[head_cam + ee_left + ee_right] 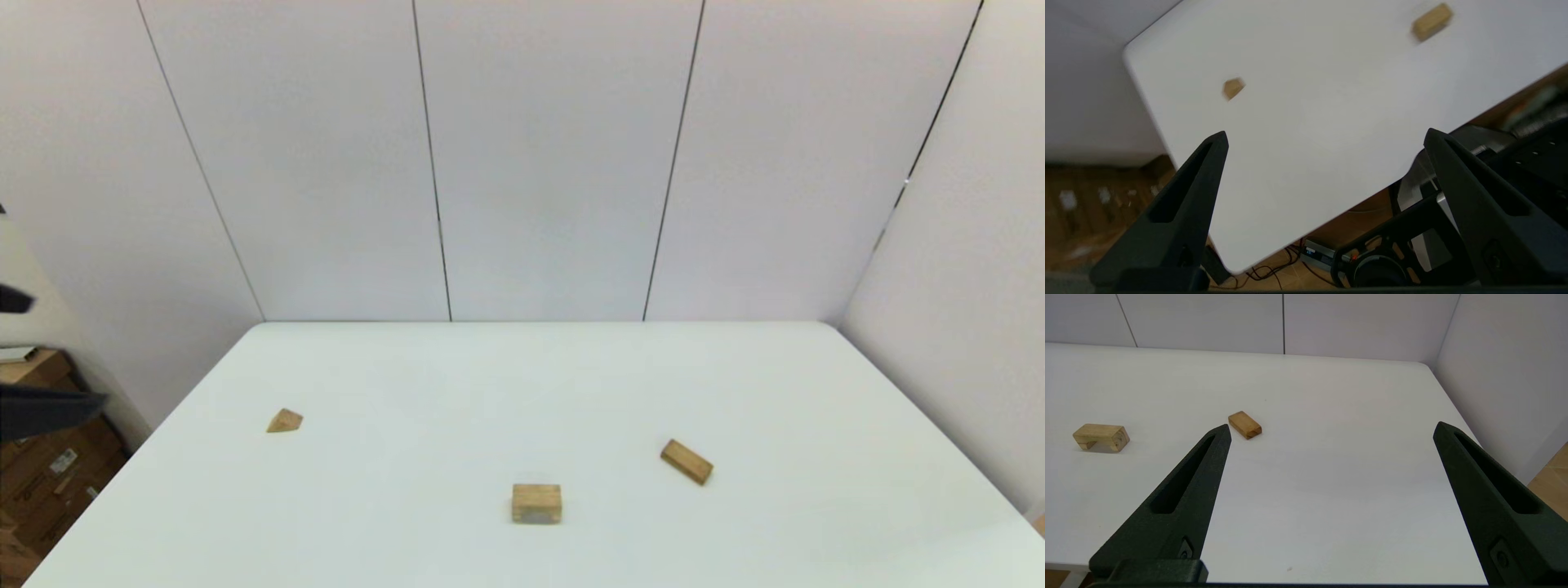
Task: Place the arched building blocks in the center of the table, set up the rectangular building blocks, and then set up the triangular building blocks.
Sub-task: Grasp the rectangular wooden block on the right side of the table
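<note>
On the smooth white rectangular counter (457, 384), a small light-wood triangular prism (284, 421) lies at nine o'clock. A chunky light-wood arched block (536, 503) sits at six o'clock, and a plain light-wood oblong slab (687, 461) lies flat at four o'clock. No containers show on the counter. The blocks look light, rigid and smooth; taking the arched block across its flat long sides seems best. The left gripper (1327, 139) and right gripper (1331, 430) hang released, off the counter's near edge.

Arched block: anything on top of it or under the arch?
Nothing sits on the arched block. In the right wrist view the arch opening shows only bare table. The opening's far side is hidden.
</note>
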You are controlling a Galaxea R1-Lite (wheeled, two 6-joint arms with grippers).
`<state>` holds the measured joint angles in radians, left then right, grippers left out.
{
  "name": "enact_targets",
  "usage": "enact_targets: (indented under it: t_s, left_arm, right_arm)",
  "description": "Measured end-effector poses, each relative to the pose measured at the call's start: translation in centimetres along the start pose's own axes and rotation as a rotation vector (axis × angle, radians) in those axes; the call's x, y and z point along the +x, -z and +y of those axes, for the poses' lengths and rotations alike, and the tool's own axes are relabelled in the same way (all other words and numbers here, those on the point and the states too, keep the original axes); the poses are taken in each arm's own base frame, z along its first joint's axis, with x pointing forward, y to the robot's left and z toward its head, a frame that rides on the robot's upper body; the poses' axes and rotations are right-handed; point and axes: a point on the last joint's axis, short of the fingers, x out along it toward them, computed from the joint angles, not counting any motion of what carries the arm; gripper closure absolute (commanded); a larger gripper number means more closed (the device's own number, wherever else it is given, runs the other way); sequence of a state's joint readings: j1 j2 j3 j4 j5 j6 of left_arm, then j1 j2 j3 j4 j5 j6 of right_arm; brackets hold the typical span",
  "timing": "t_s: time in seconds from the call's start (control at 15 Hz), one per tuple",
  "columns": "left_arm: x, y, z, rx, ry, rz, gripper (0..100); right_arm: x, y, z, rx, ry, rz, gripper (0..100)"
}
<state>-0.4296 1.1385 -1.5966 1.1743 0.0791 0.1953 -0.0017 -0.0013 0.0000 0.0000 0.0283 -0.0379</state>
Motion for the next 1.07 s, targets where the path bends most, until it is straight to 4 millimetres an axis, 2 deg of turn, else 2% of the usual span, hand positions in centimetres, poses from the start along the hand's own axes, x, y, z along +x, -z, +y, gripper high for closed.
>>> enact_targets:
  t_s: [0.13, 0.27, 0.4, 0.6, 0.8, 1.07]
  left_arm:
    - [-3.0, 4.9, -0.5, -0.076, -0.112, -0.037, 0]
    - [-4.7, 9.8, -1.6, -0.157, -0.201, -0.062, 0]
    - [-5.2, 14.2, -3.2, -0.224, -0.269, -0.083, 0]
    - [-5.0, 19.2, -5.7, -0.298, -0.352, -0.117, 0]
    - [-4.9, 21.0, -7.0, -0.392, -0.399, -0.165, 0]
    - [-4.8, 21.5, -8.3, -0.419, -0.387, -0.205, 0]
  right_arm:
    - [0.0, 0.0, 0.0, 0.0, 0.0, 0.0, 0]
    - [0.0, 0.0, 0.0, 0.0, 0.0, 0.0, 0]
    - [0.0, 0.0, 0.0, 0.001, 0.0, 0.0, 0]
    - [0.0, 0.0, 0.0, 0.0, 0.0, 0.0, 0]
    - [0.0, 0.0, 0.0, 0.0, 0.0, 0.0, 0]
    - [0.0, 0.0, 0.0, 0.0, 0.0, 0.0, 0]
